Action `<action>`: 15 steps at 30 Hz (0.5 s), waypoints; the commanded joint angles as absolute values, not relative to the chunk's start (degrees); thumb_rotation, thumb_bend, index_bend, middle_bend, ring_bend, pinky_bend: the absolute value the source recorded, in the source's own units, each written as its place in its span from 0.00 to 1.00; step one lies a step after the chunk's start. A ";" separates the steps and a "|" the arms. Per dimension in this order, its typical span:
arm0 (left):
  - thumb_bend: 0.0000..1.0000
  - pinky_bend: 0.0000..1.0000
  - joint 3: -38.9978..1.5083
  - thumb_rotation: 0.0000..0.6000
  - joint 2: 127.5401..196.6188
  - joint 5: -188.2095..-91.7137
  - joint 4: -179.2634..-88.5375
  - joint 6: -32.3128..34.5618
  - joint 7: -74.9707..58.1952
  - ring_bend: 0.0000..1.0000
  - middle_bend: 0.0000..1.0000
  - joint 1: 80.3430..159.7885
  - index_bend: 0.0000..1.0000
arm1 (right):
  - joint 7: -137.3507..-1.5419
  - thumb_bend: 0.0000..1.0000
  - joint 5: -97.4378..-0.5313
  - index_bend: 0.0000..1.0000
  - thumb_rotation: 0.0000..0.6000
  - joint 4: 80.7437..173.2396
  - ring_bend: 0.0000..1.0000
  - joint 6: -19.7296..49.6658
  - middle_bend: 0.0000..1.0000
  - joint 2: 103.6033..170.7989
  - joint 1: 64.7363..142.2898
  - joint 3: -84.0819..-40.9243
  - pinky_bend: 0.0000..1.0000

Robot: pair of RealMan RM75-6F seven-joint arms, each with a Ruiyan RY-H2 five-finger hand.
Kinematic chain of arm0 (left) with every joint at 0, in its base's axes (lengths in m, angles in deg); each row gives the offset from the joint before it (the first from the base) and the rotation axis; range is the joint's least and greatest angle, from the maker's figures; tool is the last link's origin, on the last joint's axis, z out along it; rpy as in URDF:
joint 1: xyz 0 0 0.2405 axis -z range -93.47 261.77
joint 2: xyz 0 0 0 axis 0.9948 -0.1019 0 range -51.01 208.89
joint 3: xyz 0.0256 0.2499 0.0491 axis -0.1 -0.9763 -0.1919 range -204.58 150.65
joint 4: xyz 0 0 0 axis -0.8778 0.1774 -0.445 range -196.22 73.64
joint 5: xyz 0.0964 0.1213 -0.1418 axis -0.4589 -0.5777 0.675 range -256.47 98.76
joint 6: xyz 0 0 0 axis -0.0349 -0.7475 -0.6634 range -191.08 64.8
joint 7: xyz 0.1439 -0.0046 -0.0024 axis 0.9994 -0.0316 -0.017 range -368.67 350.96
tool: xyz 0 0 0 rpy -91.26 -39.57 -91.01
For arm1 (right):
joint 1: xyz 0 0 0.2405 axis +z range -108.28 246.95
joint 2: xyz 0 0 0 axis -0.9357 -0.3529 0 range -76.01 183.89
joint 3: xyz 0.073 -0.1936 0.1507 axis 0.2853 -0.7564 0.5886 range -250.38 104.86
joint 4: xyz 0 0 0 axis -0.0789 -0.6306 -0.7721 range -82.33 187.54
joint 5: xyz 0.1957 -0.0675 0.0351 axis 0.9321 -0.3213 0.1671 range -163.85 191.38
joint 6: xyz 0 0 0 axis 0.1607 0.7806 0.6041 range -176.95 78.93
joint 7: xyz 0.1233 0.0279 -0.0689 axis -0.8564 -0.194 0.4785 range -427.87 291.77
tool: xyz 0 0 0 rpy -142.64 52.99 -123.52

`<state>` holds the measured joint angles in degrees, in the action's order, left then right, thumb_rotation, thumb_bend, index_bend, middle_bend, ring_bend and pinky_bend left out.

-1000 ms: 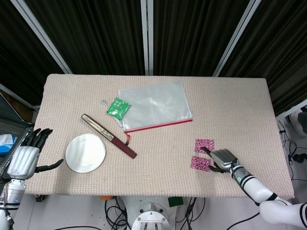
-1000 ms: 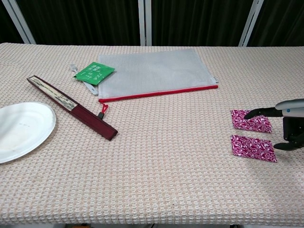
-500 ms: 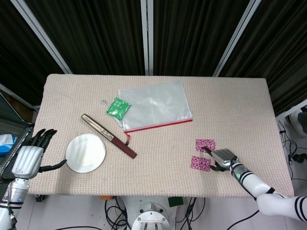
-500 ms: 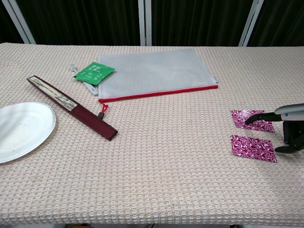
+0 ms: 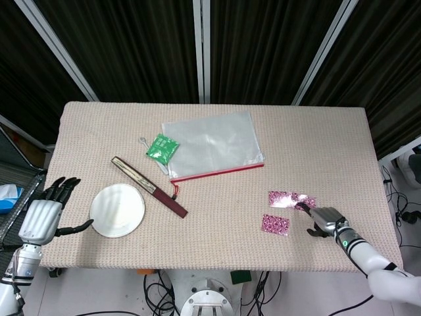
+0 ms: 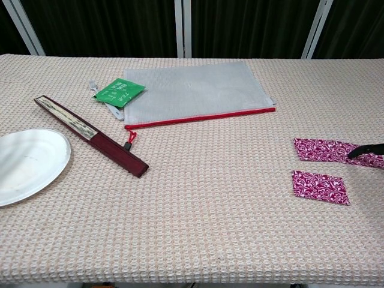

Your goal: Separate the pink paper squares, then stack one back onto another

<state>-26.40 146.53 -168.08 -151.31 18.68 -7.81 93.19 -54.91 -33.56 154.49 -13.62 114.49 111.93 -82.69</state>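
Pink paper lies in two places at the right end of the woven surface [image 5: 329,141]: a lone near square [image 6: 320,186], and just beyond it a far strip [image 6: 337,150] that looks like two squares partly overlapped, the upper one slid off toward the right edge. Your right hand [image 5: 323,220] sits at the right end of that strip with one fingertip [image 6: 354,153] pressed on the paper. The other fingers seem curled in and nothing is pinched, though the chest view cuts most of the hand off.

You appear to be mid-slide, peeling one sheet off its neighbour. Keep the fingertip pressure light and flat, so only the top sheet travels and the lower one stays gripped by the weave. Draw it straight to the right until a bare gap shows between the two, but stop short of the surface's edge, which is near. Thin paper on this texture may curl or snag, so drag low rather than lifting early.

Your left hand [image 5: 43,214] hangs open over the left end of the surface, fingers apart, holding nothing and well away from the paper.
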 commanded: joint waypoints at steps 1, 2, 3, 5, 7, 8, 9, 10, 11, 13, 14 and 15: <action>0.07 0.23 -26.41 0.28 146.53 -168.05 -151.25 18.66 -7.89 0.06 0.11 93.21 0.09 | -55.07 1.00 -33.67 0.02 1.00 154.63 0.97 -13.35 1.00 113.25 111.42 -83.45 0.91; 0.07 0.23 -26.42 0.28 146.55 -168.03 -151.21 18.62 -7.92 0.06 0.11 93.22 0.09 | -55.14 1.00 -33.65 0.02 1.00 154.71 0.97 -13.20 1.00 112.88 111.28 -83.60 0.91; 0.07 0.23 -26.43 0.27 146.57 -168.00 -151.14 18.57 -7.95 0.06 0.11 93.23 0.09 | -55.20 1.00 -33.61 0.02 1.00 154.79 0.97 -13.07 1.00 112.49 111.17 -83.73 0.91; 0.07 0.23 -26.46 0.27 146.64 -167.93 -150.99 18.49 -8.09 0.06 0.11 93.25 0.09 | -55.43 1.00 -33.63 0.02 1.00 155.04 0.97 -12.71 1.00 111.70 110.88 -83.85 0.91; 0.07 0.23 -26.48 0.27 146.72 -167.88 -150.84 18.48 -8.33 0.06 0.11 93.25 0.09 | -55.75 1.00 -34.48 0.02 1.00 155.69 0.97 -11.74 1.00 111.05 110.39 -83.56 0.91; 0.07 0.23 -26.47 0.27 146.74 -167.89 -150.79 18.50 -8.39 0.06 0.11 93.25 0.09 | -55.97 1.00 -35.23 0.02 1.00 156.23 0.97 -11.08 1.00 110.70 110.08 -83.28 0.91; 0.07 0.23 -26.46 0.27 146.74 -167.90 -150.74 18.54 -8.44 0.06 0.11 93.25 0.09 | -56.19 1.00 -36.14 0.03 1.00 156.90 0.97 -10.33 1.00 110.29 109.73 -82.98 0.91; 0.07 0.23 -26.44 0.27 146.75 -167.93 -150.72 18.63 -8.51 0.06 0.11 93.24 0.09 | -56.56 1.00 -37.71 0.03 1.00 157.90 0.97 -8.84 1.00 109.74 109.13 -82.37 0.91; 0.07 0.23 -26.43 0.27 146.73 -167.95 -150.70 18.70 -8.55 0.06 0.11 93.23 0.09 | -56.81 1.00 -39.27 0.03 1.00 158.61 0.97 -7.08 1.00 109.47 108.49 -81.75 0.91; 0.07 0.23 -26.41 0.27 146.64 -167.97 -150.66 18.82 -8.59 0.06 0.11 93.20 0.09 | -57.02 1.00 -44.01 0.05 1.00 159.82 0.96 -0.93 1.00 109.60 106.25 -80.16 0.91; 0.07 0.23 -26.41 0.27 146.61 -167.95 -150.65 18.83 -8.64 0.06 0.11 93.19 0.09 | -56.97 1.00 -46.24 0.07 1.00 159.91 0.94 2.86 1.00 110.25 104.90 -79.30 0.90; 0.07 0.23 -26.40 0.27 146.59 -167.90 -150.64 18.77 -8.74 0.06 0.11 93.21 0.09 | -56.45 0.98 -48.10 0.09 1.00 159.55 0.93 7.16 1.00 111.48 103.45 -78.39 0.90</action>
<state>-26.41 146.60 -167.91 -150.65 18.79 -8.73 93.21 -56.47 -41.51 158.35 -3.18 110.25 107.50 -81.24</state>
